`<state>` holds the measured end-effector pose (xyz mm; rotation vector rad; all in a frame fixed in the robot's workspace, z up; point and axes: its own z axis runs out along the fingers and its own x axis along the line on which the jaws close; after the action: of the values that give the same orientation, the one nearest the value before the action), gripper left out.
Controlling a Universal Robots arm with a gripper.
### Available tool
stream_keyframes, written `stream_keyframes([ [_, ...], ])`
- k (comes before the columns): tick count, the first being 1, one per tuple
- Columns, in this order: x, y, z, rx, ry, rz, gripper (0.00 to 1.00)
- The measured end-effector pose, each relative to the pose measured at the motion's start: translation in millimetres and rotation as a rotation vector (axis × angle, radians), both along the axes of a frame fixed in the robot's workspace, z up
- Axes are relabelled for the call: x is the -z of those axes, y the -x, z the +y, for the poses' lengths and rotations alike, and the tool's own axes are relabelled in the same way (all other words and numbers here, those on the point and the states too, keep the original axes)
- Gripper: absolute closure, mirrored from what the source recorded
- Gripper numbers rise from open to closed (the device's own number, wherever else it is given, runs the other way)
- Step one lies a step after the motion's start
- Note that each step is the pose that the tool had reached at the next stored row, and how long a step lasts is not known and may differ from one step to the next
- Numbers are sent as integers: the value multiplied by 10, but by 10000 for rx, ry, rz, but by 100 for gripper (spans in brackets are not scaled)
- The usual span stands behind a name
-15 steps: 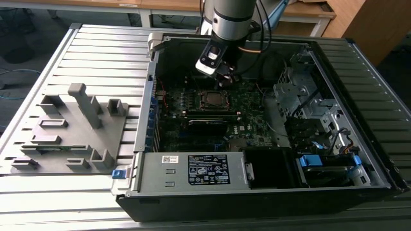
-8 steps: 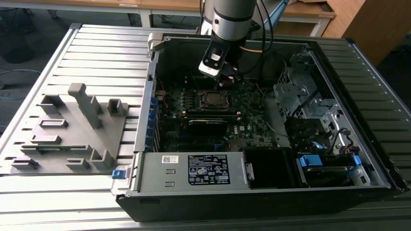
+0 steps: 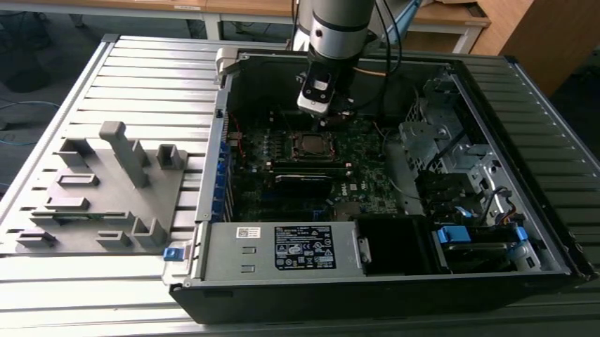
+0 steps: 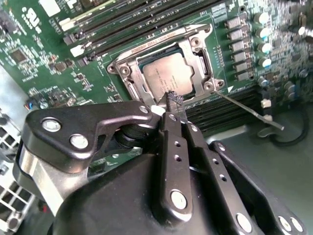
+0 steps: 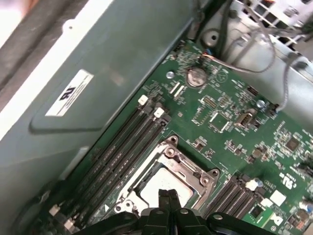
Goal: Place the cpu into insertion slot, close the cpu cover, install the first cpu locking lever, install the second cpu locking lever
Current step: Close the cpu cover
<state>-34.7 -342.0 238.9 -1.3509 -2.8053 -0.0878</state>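
Over slatted bench, inside open PC case: done w/ seating cpu in socket, shutting cpu cover over it; left to latch loose lever (2nd unclear). Poised at cover edge w/ gripper clenched, empty.

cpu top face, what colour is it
Dull silvery grey. The cpu shows best in the second wrist view.
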Motion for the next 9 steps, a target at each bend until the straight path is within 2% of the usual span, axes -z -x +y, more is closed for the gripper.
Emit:
stream_keyframes([
  [9,1,0,0,-1409,0,0,89],
])
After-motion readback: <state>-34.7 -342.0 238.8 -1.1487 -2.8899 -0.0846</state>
